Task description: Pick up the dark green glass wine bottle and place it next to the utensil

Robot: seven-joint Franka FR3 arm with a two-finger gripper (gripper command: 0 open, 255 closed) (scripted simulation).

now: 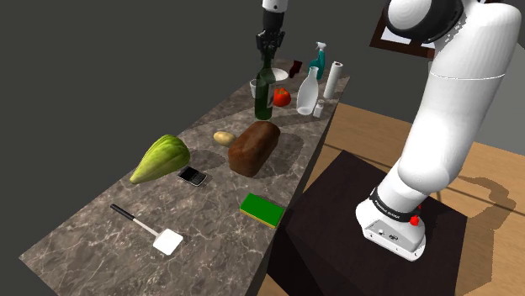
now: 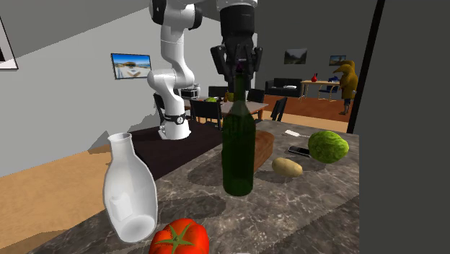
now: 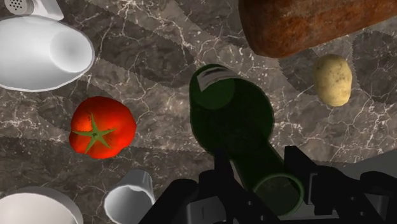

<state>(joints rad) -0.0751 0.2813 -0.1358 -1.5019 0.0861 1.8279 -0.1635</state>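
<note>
Your black gripper (image 1: 267, 50) clamped on neck of dark green glass wine bottle (image 1: 264, 99); bottle upright on marble counter (image 1: 84, 234). Lift, carry to black-handled white spatula (image 1: 160, 237) left.

Wine bottle (image 1: 264, 97) upright on counter (image 1: 92, 231), tomato (image 1: 282, 97) just beside it, potato (image 1: 223, 137) beside loaf (image 1: 255, 148)

Arm (image 1: 454, 109) is of glossy white, rounded links with dark joints, a dark band (image 1: 394, 207) with small red marks sits above its white foot (image 1: 387, 231), and the gripper (image 1: 268, 52) is all black, blocky and two-fingered.
</note>
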